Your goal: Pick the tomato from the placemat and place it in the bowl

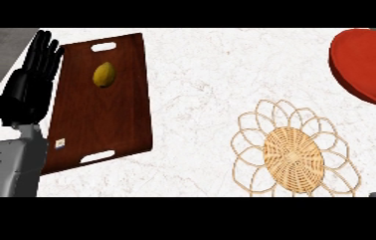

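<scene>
As it is seen at the frame's left edge, left hand (29,89): held released, fingers straight and upward.
Tray (103,119): laid just beside it, yellow fruit (104,74) carried.
Placemat (294,157): lower right.
Bowl (356,64): upper right.
Tomato: place cannot be told.

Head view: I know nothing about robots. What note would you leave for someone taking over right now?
Hands: the left hand is open, fingers up, resting at the view's left edge and holding nothing. The right hand is not in view.
Things: the woven placemat lies at lower right, and no tomato shows on it or elsewhere. The red bowl is at upper right, cut by the edge. A yellow fruit lies on the wooden tray at left.
Done: cannot tell.
Left: find the tomato and check the bowl.
</scene>
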`<state>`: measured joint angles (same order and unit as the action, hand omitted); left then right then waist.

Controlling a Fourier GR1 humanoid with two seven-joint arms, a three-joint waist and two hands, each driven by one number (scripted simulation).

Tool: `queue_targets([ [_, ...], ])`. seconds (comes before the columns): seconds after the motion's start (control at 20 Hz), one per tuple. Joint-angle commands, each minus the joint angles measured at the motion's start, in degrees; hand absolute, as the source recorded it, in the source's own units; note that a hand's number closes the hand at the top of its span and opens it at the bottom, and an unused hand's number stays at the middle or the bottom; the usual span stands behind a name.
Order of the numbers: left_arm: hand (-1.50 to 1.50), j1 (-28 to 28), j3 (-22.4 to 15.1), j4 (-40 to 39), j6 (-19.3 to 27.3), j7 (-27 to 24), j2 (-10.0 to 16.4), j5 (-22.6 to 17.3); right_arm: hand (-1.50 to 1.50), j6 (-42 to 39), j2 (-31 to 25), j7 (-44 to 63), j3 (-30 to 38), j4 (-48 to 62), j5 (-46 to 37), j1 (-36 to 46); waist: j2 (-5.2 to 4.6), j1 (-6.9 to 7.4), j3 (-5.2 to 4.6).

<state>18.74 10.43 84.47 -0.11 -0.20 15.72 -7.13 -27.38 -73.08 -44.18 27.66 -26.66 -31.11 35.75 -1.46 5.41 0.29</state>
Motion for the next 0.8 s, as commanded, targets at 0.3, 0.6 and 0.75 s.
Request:
queue_targets([
  [0.3, 0.00, 1.76, -0.75, 0.06, 1.17, 1.60, -0.65, 0.70, 1.50, -8.51, 6.17, -0.76, -11.24, 0.83, -3.94, 10.86, 0.13, -0.12, -0.13],
  [0.6, 0.00, 1.70, 0.36, -2.26, -0.05, -1.26, 0.01, 0.27, 1.50, -2.10, 14.78, 2.12, -15.13, 4.64, -6.19, 15.04, -0.31, -0.21, -0.07],
  [0.75, 0.00, -0.02, 1.01, -0.39, -0.29, 0.07, 0.50, -0.49, 1.50, 2.09, 16.98, 2.99, -17.67, 6.51, -9.14, 16.33, 0.13, -0.66, -0.07],
])
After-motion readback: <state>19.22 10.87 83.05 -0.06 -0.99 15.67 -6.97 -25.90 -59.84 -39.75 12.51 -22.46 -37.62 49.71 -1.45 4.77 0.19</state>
